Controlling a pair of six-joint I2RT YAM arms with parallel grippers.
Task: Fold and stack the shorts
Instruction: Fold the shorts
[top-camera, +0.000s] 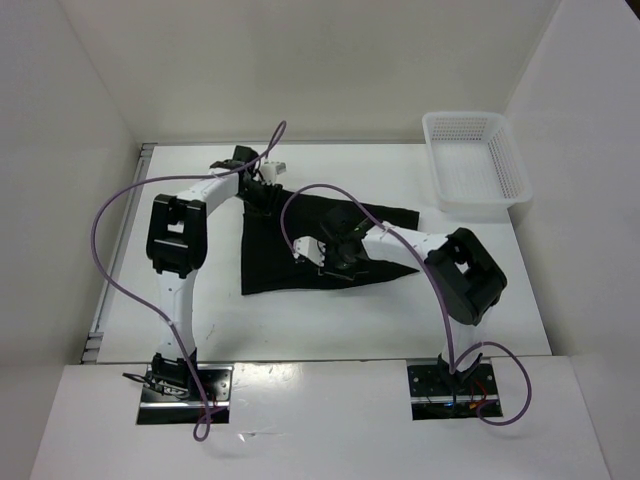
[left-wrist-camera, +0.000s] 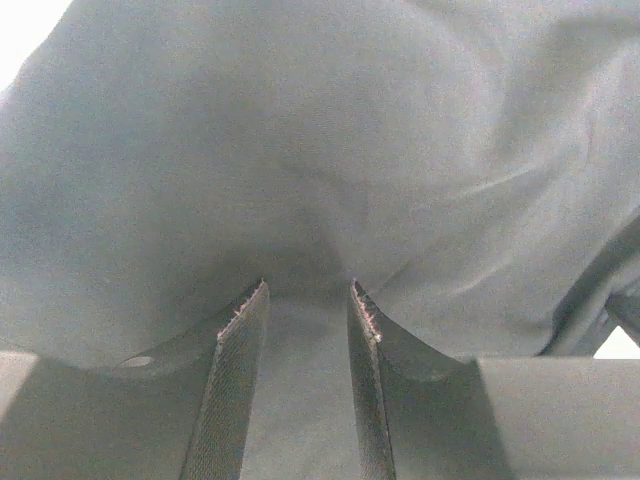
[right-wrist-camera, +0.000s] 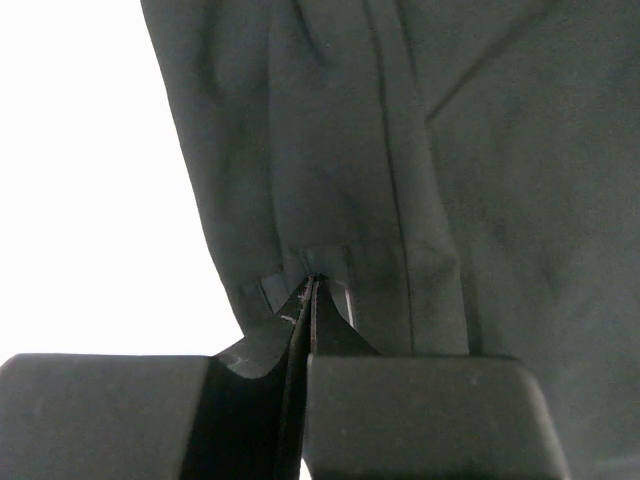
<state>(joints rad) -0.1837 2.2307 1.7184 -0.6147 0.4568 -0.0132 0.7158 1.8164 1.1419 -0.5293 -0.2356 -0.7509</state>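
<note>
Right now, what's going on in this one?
Both arms are working on the black shorts, which lie loosely spread on the table. The right claw is shut on a hemmed edge of the cloth. The left claw is at the shorts' far left corner, its fingers part way apart with fabric between them. Whether it is actually gripping cannot be told. The white basket stands apart at the far right.

Lab booth, plain white walls (top-camera: 330, 60)
</note>
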